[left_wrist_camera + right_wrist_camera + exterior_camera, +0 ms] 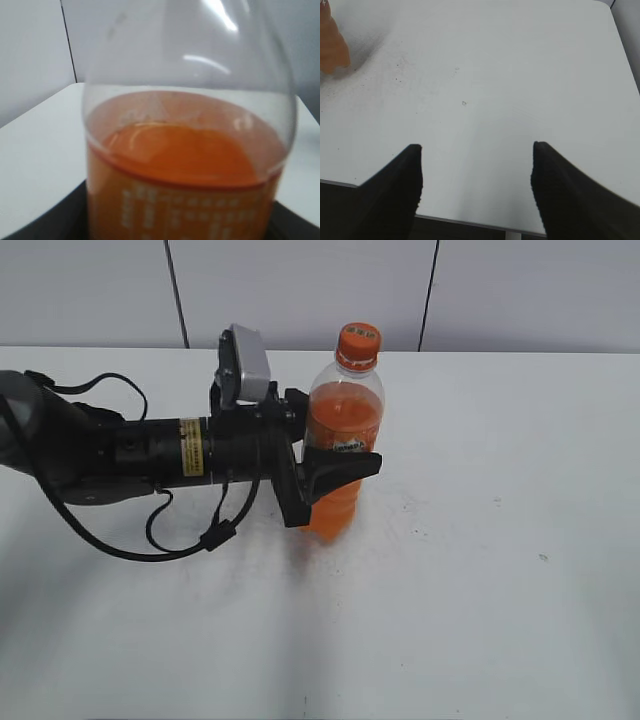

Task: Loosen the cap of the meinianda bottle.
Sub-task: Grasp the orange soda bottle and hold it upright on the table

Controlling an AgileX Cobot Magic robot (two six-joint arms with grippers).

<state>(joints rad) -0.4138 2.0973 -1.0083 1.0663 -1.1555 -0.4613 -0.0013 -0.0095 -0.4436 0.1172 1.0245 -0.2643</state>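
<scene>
The meinianda bottle (343, 415) is held, leaning slightly, just off the white table, part full of orange drink. Its orange cap (358, 343) sits on the neck, and nothing touches it. My left gripper (335, 472) reaches in from the left and is shut on the bottle's body at the label band. In the left wrist view the bottle (185, 165) fills the frame, with dark fingers at both lower corners; the cap is out of view there. My right gripper (476, 170) is open and empty over the table's edge, and the bottle's base (332, 47) shows far off at upper left. It is outside the exterior view.
The white table (480, 570) spreads to the right of and in front of the bottle. The left arm's black cable (160, 535) loops above the table at left. A panelled wall (300, 290) stands behind. The table edge (470, 220) runs under my right gripper.
</scene>
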